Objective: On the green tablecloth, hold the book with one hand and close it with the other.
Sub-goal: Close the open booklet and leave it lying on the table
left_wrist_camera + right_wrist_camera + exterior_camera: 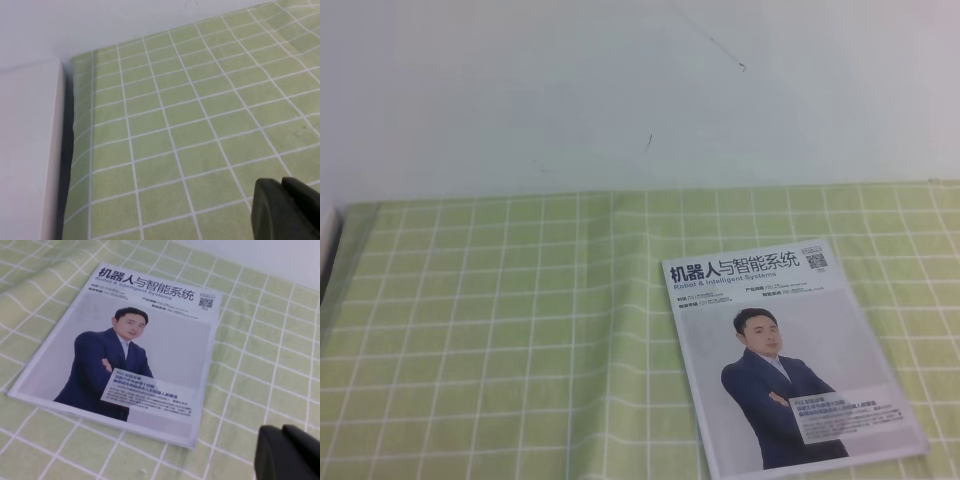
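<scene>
Already the book point(785, 360) is lying shut, cover up, on the green tablecloth point(500, 330), task apparently complete; cannot tell either arm's finger opening.

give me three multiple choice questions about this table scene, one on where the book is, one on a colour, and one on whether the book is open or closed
1. Where does the book lie in the high view?
A. near right of the green tablecloth
B. far left corner
C. off the cloth, on the white surface

2. What colour is the suit of the man on the cover?
A. red
B. dark blue
C. white

3. What state is the book in?
A. open, inner pages showing
B. standing upright
C. closed, cover up

Answers:
1 A: it sits on the cloth's near right part.
2 B: the right wrist view shows a dark blue jacket.
3 C: it lies flat with the full cover facing up and no claw touching it.
</scene>
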You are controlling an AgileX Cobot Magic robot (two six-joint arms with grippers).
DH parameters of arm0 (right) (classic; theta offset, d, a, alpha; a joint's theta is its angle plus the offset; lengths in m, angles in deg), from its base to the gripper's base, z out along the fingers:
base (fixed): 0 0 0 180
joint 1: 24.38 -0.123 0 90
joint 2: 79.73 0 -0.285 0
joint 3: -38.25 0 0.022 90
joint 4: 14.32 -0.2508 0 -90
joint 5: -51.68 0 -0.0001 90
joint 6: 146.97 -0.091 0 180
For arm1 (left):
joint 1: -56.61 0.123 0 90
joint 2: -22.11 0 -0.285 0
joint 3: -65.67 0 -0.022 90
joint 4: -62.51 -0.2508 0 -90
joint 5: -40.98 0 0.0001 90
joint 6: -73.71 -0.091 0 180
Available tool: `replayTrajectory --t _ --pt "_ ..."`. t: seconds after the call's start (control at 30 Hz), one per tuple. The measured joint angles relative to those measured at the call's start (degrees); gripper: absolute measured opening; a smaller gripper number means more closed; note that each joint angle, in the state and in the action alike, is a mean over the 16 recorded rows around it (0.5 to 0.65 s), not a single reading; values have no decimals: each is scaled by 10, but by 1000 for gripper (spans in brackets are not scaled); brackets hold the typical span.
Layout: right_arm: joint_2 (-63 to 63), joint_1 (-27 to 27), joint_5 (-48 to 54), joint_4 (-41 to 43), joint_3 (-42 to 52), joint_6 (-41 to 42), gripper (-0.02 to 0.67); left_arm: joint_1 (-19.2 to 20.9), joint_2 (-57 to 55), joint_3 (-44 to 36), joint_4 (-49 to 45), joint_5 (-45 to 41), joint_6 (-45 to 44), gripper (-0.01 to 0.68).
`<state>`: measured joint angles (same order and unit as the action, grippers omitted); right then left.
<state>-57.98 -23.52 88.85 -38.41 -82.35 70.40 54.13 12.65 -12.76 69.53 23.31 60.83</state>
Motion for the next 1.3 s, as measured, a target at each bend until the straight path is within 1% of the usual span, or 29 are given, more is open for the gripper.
replayTrajectory --t 0.3,0.43,0.57,0.8,0.93,1.03,1.13,1.3 --pt "-56 0 -1 -1 1 0 -3 0 0 0 1 0 -2 -3" --pt "-90 0 -23 -2 13 -1 -3 1 0 0 1 0 -2 -3" --pt "-119 0 -82 -5 40 -10 -3 1 0 0 1 0 -3 -3" --pt "-143 6 -234 -31 117 -37 -3 1 0 0 1 0 -3 -3" --pt "-147 11 -313 -62 158 -38 -3 1 0 0 1 0 -3 -3" --pt "-147 15 -351 -100 179 -21 -3 1 0 0 1 0 -3 -3" --pt "-147 19 -369 -151 190 17 -3 1 0 0 2 0 -3 -3" --pt "-147 23 -377 -241 194 103 -3 1 0 0 2 0 -3 -3"
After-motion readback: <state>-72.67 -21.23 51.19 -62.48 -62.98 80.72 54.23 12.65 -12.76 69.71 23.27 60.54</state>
